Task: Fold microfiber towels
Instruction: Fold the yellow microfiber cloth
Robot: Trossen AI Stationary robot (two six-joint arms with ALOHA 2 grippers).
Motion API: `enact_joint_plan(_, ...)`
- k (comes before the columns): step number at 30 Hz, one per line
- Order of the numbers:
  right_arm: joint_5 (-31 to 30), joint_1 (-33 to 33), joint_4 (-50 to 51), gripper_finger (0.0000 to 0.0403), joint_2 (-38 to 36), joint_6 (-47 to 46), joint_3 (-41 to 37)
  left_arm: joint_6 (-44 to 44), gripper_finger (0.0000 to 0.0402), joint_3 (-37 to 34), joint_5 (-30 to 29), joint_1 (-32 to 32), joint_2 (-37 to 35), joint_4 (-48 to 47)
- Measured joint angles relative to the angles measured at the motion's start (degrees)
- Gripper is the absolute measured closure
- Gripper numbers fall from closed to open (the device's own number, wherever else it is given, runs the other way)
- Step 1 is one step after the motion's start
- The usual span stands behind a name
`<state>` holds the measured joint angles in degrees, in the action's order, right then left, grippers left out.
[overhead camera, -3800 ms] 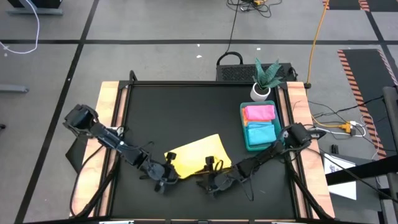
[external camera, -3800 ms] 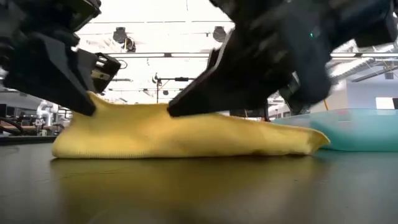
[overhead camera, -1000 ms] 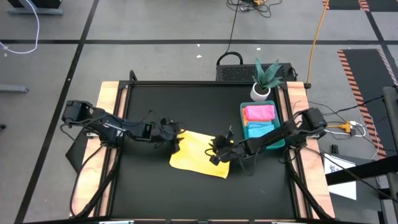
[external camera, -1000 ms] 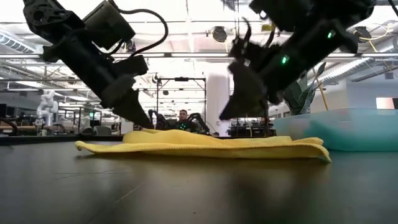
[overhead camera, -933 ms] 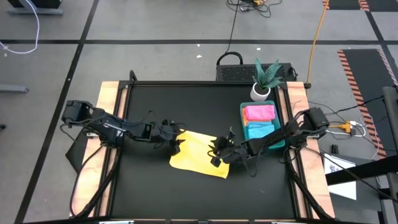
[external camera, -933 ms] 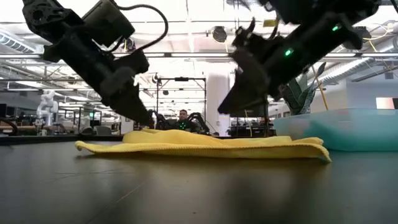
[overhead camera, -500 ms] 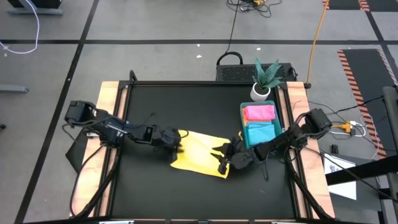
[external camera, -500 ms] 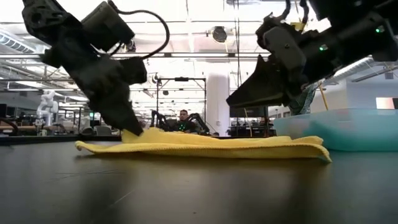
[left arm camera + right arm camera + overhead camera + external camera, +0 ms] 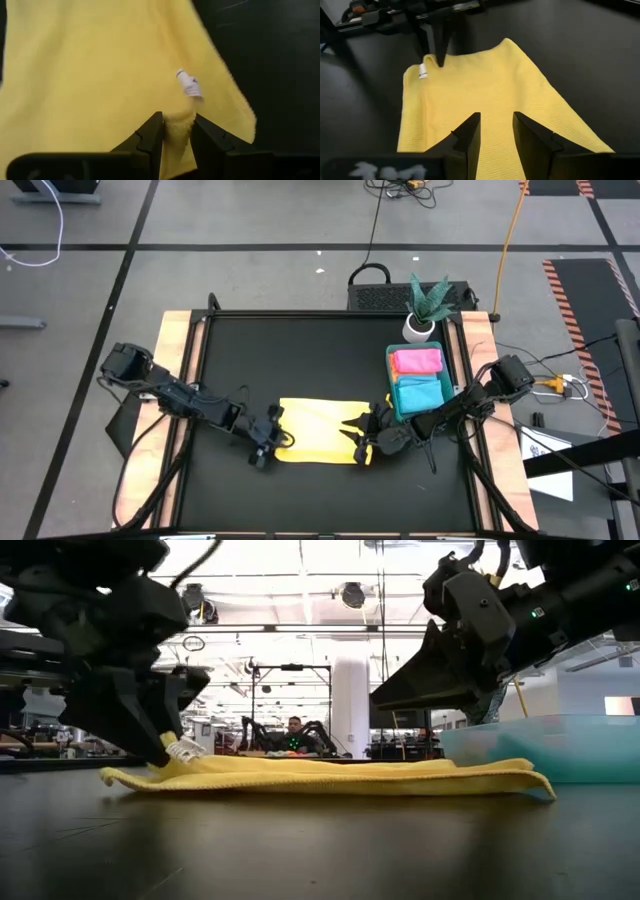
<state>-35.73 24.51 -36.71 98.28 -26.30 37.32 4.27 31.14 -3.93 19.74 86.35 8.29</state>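
Observation:
A yellow microfiber towel (image 9: 320, 430) lies flat on the black table, folded to a rectangle, with a white label (image 9: 189, 85) near its left near corner. My left gripper (image 9: 268, 442) is shut on the towel's left end. My right gripper (image 9: 358, 435) stands open just above the towel's right end (image 9: 496, 132), touching nothing; in the low view its fingers (image 9: 385, 700) stay clear of the cloth. A pink towel (image 9: 417, 361) and a light blue towel (image 9: 420, 392) lie folded in the green tray (image 9: 393, 385). My left gripper pinches the yellow towel's left edge (image 9: 177, 122) between its two fingers, close to the labelled corner. The fingers slant down from the table's left. A small ridge of cloth rises between them; one layer or several, I cannot tell. The rest of the towel lies on the table.
The tray stands at the table's right edge, just behind my right arm, and shows in the low view (image 9: 560, 745). A potted plant (image 9: 425, 305) stands at the far right corner. Bare black table lies on the far side and to the left of the towel.
My left gripper has gone toward the table's near edge, rolled and come down onto the towel's left end. That end has swung toward the near edge, and the towel, slanted before, now lies square to the table. My right gripper has shifted a little right and tipped more level.

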Motion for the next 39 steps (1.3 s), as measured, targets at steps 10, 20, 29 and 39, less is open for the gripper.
enact_joint_plan(10, 6.78, 0.17, 0.02, 0.0298, 0.00, 2.64, 0.00, 0.96, 0.0309, 0.02, -1.83, 1.48, 0.00, 3.00)
enact_joint_plan(20, 14.96, 4.48, 1.07, 0.0298, -0.02, 14.19, 0.00, 3.17, 0.0390, 0.02, -5.31, 5.56, -3.10, 7.00)
enact_joint_plan(29, 14.25, 7.50, 5.12, 0.0298, -0.01, 20.06, 0.00, 2.82, 0.0394, 0.02, -18.98, 11.52, -10.27, 6.85)
enact_joint_plan(39, 7.93, 8.33, 13.77, 0.0273, -1.74, 22.41, 0.04, -3.17, 0.0393, 0.02, -24.89, 13.38, -10.86, 1.59)
